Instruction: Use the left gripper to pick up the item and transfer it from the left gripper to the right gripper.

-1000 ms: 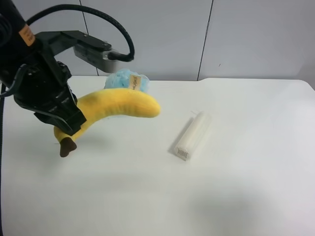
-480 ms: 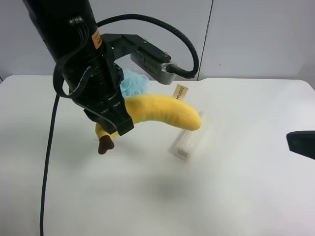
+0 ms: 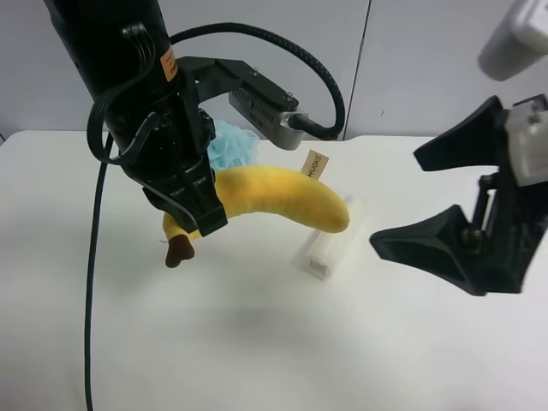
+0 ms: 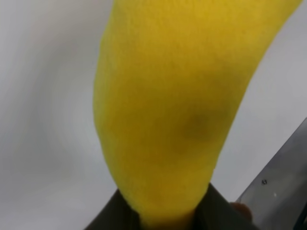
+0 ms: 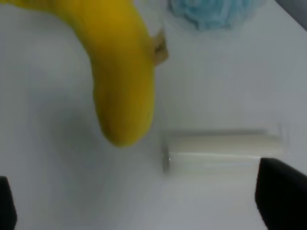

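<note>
The left gripper (image 3: 195,218), all black with a looping cable (image 3: 257,36), has its fingers clamped tight on the banana (image 3: 282,195) close to the stem end, so the toy hangs in the air over the counter (image 3: 257,342), on the side of the packet (image 3: 328,248) toward the exterior view's left. The brown stem tip (image 3: 179,252) droops below the fingers, farther from the packet, while the banana's rounded free end reaches out above the packet's far end; a small tan tag (image 3: 314,163) stands up from the banana's back near that end. In the left wrist view the yellow plush fills about half of the frame, pinched between dark fingers (image 4: 108,224) at its narrow part. The packet lies flat on the counter, long and white. A light-blue pouf (image 3: 233,144) sits beyond the packet, mostly hidden behind the left arm and the banana. The right gripper (image 3: 395,199), black under a white housing (image 3: 524,38), hangs on the packet's other side, toward the exterior view's right, its fingers spread wide and holding nothing, their tips pointing at the banana's free end but apart from it
</note>
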`<action>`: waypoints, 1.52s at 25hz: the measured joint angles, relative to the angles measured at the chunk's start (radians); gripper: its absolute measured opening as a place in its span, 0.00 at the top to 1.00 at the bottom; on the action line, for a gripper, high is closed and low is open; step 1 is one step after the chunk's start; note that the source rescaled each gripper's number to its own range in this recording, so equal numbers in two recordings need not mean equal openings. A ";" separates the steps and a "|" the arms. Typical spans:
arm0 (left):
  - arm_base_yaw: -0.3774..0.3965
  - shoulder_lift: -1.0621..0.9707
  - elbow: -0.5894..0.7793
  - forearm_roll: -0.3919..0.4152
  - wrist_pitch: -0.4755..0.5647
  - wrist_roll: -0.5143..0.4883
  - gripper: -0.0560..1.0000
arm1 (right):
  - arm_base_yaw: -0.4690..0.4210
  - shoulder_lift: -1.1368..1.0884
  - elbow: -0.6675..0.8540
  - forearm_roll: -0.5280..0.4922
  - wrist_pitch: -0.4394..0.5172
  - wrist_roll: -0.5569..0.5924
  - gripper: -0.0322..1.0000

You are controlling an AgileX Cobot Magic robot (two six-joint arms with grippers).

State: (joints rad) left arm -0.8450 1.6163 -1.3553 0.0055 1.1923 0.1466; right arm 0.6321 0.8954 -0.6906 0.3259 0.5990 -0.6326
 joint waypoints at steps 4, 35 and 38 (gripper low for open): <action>0.000 0.000 0.000 0.000 0.013 0.012 0.94 | 0.067 0.107 0.000 0.001 -0.098 -0.008 0.00; 0.000 0.000 0.000 -0.288 -0.043 0.153 0.94 | 0.087 0.270 0.000 0.208 -0.197 -0.235 0.02; 0.000 0.000 0.000 -0.289 -0.045 0.156 0.94 | 0.087 0.270 0.000 0.207 -0.168 -0.234 0.23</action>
State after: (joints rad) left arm -0.8450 1.6163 -1.3553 -0.2833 1.1475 0.3030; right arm 0.7191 1.1652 -0.6906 0.5330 0.4315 -0.8671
